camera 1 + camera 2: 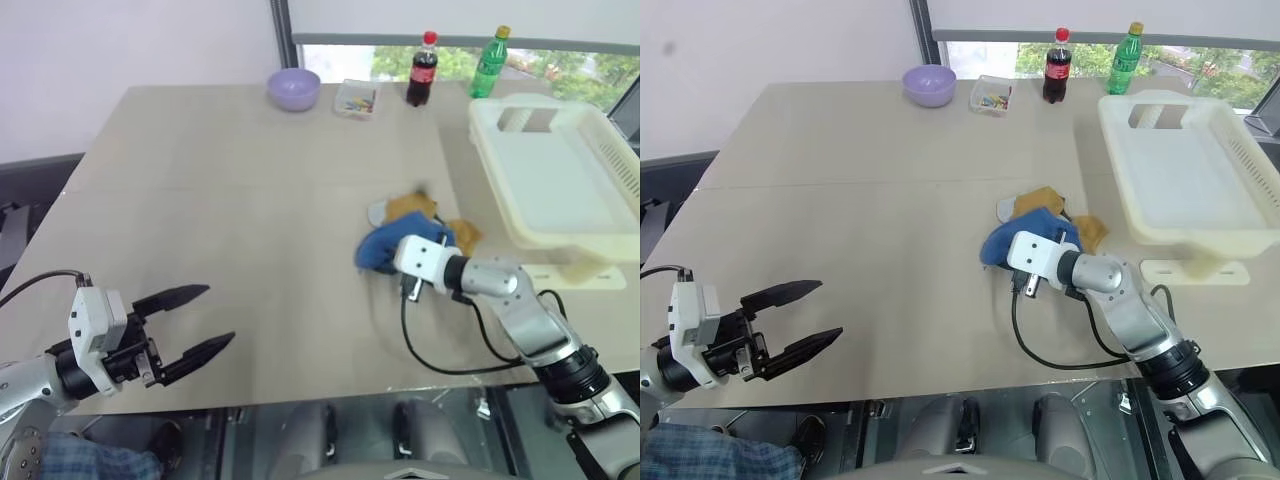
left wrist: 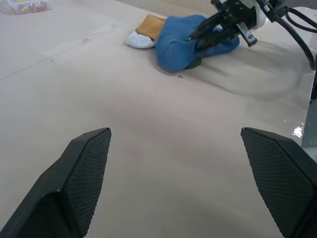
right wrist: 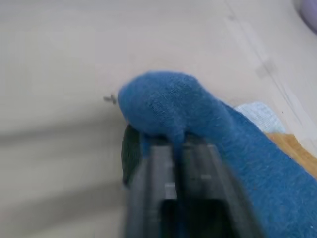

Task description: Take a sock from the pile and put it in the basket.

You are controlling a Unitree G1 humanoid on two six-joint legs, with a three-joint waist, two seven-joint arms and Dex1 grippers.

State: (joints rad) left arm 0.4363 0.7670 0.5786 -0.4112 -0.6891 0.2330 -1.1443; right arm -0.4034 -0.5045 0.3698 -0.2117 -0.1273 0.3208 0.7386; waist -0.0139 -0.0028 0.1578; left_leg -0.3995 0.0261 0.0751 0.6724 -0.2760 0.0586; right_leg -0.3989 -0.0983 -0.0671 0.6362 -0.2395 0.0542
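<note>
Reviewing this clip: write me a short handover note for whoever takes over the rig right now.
Left gripper: open, idle above the table's near left part.
Right gripper: shut on the blue sock, pinching it at the pile, low at the table.
Basket: far right of the table, no sock inside.
Done: sock gripped.
Left: lift it clear of the yellow and grey socks, carry it right, drop it in the basket.
</note>
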